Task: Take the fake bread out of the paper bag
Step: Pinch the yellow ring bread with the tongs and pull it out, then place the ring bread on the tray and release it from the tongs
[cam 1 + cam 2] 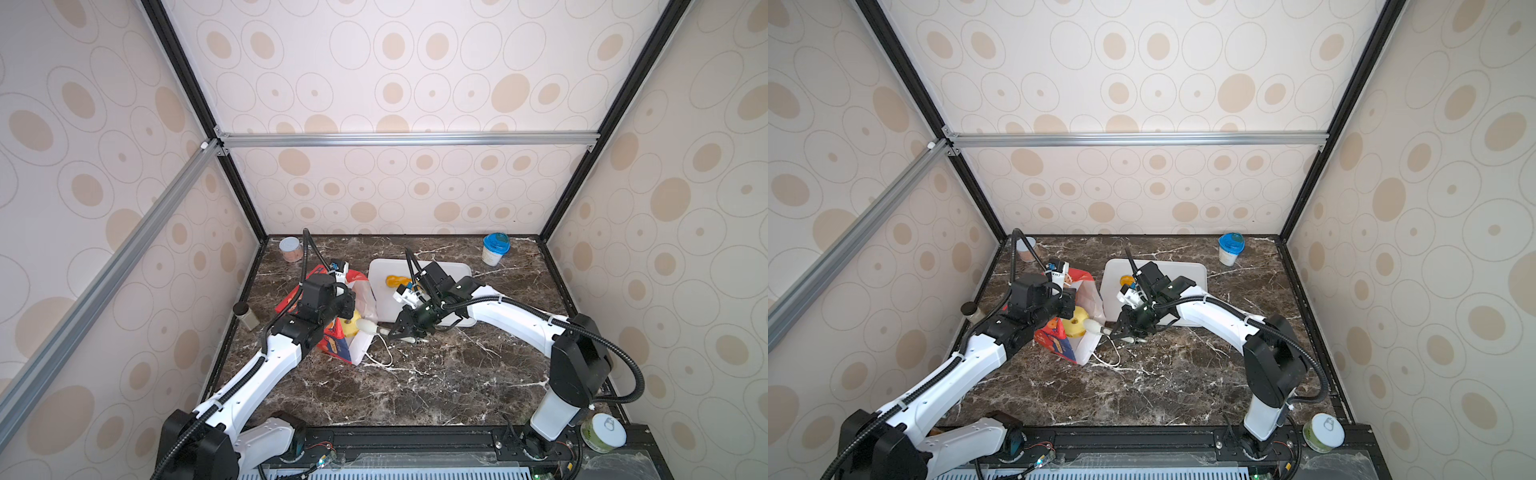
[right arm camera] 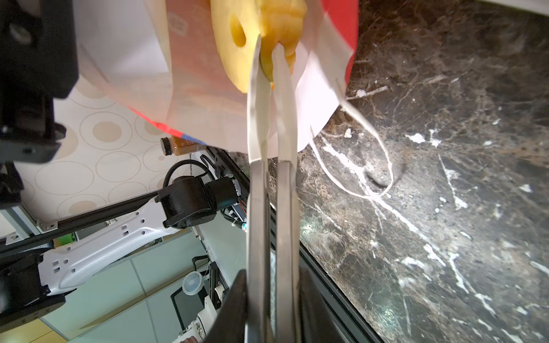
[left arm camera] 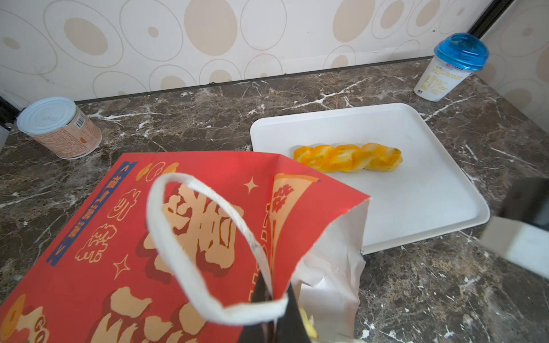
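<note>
The red paper bag (image 1: 336,345) (image 1: 1059,343) (image 3: 118,237) lies tilted on the marble, its white-lined mouth towards the tray. My left gripper (image 3: 274,294) is shut on the bag's upper rim by the white handle (image 3: 178,243). A yellow ring bread (image 1: 350,327) (image 1: 1076,325) (image 2: 231,44) shows in the mouth. My right gripper (image 2: 267,56) (image 1: 363,325) (image 1: 1090,324) is shut on the ring bread's edge, fingers just inside the mouth. A twisted braid bread (image 1: 395,281) (image 1: 1125,279) (image 3: 347,159) lies on the white tray (image 1: 436,266) (image 3: 416,193).
A tin can (image 1: 291,248) (image 3: 59,127) stands back left and a blue-lidded cup (image 1: 494,249) (image 3: 445,68) back right. A black-capped bottle (image 1: 246,316) is at the left wall. The bag's other handle (image 1: 384,353) (image 2: 371,166) trails on the marble. A green can (image 1: 602,432) sits front right.
</note>
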Controlling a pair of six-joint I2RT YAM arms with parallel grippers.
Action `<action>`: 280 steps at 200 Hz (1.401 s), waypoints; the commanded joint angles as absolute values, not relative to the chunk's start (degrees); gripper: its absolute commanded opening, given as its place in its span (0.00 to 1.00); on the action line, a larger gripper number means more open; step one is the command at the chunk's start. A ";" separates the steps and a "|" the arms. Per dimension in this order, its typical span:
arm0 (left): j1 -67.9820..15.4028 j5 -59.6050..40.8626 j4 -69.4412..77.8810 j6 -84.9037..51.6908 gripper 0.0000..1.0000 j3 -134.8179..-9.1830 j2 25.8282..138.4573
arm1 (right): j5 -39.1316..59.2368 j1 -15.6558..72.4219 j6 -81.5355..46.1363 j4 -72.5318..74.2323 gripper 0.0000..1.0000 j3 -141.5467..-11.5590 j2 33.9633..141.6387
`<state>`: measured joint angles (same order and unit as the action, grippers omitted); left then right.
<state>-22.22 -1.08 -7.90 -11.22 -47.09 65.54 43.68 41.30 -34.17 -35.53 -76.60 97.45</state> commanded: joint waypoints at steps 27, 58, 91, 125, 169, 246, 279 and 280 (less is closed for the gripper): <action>-22.08 2.51 -4.25 -13.06 0.00 -53.14 68.23 | 43.29 41.66 -32.01 -38.05 0.00 -75.47 93.39; -21.56 5.06 -5.49 -12.03 0.00 -55.77 70.79 | 42.67 40.55 -31.87 -37.96 0.00 -74.17 90.09; -20.49 8.21 -5.98 -13.18 0.00 -57.35 73.03 | 42.16 38.51 -31.69 -38.14 0.00 -72.93 86.47; -18.95 8.03 -4.57 -14.18 0.00 -56.78 73.70 | 43.33 35.50 -32.43 -37.35 0.00 -71.56 82.28; -17.19 7.21 -3.80 -13.40 0.00 -56.69 74.91 | 42.59 33.01 -34.46 -35.38 0.00 -66.73 75.58; -15.38 6.14 -8.92 -12.09 0.00 -56.85 74.02 | 45.59 19.57 -35.57 -32.15 0.00 -60.70 70.57; -15.37 6.34 -8.90 -12.65 0.00 -53.79 69.93 | 48.60 16.26 -35.03 -28.57 0.00 -59.39 77.28; -15.38 6.33 -8.93 -12.61 0.00 -53.70 69.81 | 48.65 16.26 -34.87 -28.57 0.00 -59.45 77.62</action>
